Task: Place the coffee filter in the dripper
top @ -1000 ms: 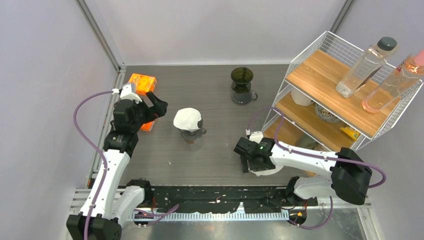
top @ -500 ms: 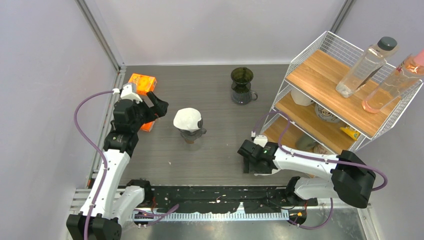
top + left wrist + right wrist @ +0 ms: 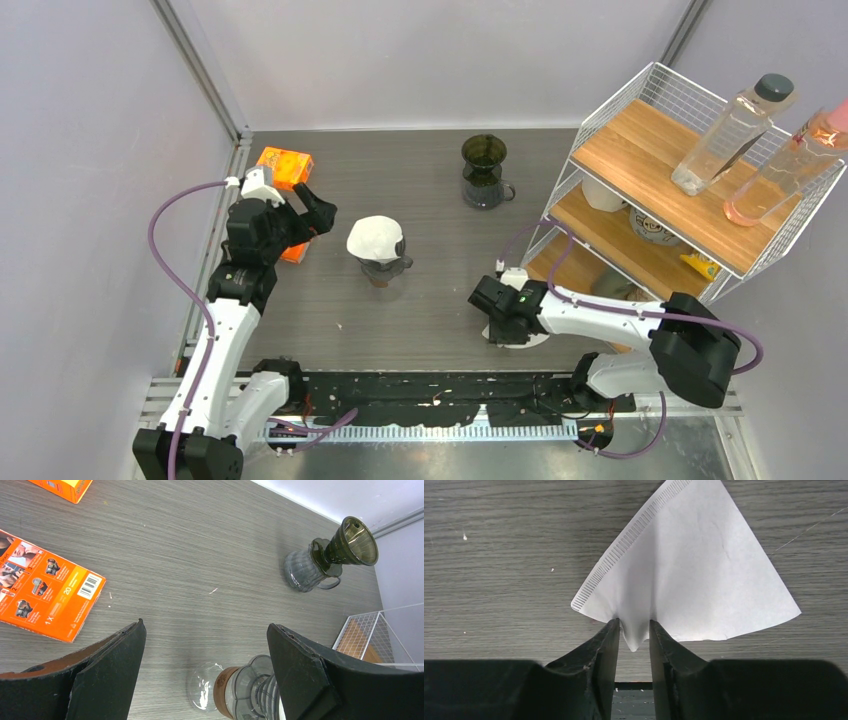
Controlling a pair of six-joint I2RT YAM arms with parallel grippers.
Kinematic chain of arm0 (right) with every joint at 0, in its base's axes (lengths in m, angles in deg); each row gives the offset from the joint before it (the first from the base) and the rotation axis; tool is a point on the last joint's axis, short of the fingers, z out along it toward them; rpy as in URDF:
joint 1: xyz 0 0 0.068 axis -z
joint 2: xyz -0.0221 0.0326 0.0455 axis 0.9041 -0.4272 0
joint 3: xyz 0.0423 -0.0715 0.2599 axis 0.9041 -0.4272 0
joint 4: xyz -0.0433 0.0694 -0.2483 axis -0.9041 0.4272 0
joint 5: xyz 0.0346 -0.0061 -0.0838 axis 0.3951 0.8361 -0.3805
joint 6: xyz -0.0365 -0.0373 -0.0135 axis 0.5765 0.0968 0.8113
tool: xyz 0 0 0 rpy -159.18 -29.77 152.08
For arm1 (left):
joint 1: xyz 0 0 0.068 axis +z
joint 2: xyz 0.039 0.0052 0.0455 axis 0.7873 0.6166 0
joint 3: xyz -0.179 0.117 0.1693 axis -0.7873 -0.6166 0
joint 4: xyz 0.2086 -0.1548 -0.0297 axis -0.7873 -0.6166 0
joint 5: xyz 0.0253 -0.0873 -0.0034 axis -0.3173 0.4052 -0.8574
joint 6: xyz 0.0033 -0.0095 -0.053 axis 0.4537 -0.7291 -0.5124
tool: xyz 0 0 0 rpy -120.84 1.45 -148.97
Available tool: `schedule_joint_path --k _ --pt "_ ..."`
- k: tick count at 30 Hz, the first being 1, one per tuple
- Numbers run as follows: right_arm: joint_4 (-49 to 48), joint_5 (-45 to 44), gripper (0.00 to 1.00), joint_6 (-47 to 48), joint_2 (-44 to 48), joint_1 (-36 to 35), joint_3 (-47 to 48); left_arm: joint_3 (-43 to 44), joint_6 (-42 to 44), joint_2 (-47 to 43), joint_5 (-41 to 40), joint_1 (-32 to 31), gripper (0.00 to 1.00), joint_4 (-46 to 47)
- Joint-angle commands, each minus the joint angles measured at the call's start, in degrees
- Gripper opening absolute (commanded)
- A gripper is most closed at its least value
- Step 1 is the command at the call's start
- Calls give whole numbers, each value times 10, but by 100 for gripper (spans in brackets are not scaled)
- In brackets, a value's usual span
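At the near right of the table point(image 3: 499, 555), flat on the grey surface: coffee filter point(image 3: 694, 575), its wide curved edge caught and puckered between the narrowed fingers point(image 3: 604, 650) of the right gripper point(image 3: 633, 630), touching both. Far left, near an orange box point(image 3: 45, 597): left gripper point(image 3: 205, 627) spread wide, holding nothing.

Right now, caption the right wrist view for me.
Right hand pinching the edge of a white coffee filter on the table.
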Motion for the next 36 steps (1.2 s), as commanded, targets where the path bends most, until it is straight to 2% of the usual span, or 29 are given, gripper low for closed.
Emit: schedule_joint_path --k 1,11,19,26,31,36 --pt "-29 -28 32 5 -32 4 -25 1 2 -3 8 -2 99 33" --pt "-23 -40 13 76 -18 4 31 1 5 -3 25 -2 100 38" --pt "-56 -96 6 199 59 4 78 -3 9 -7 63 -2 100 51" --pt "-97 -116 6 285 78 4 126 4 15 -20 87 -2 100 52" --pt "-195 -97 6 388 93 5 146 30 21 -43 104 -2 99 43" --pt "-263 -36 6 511 102 4 173 65 8 -49 205 -2 99 63"
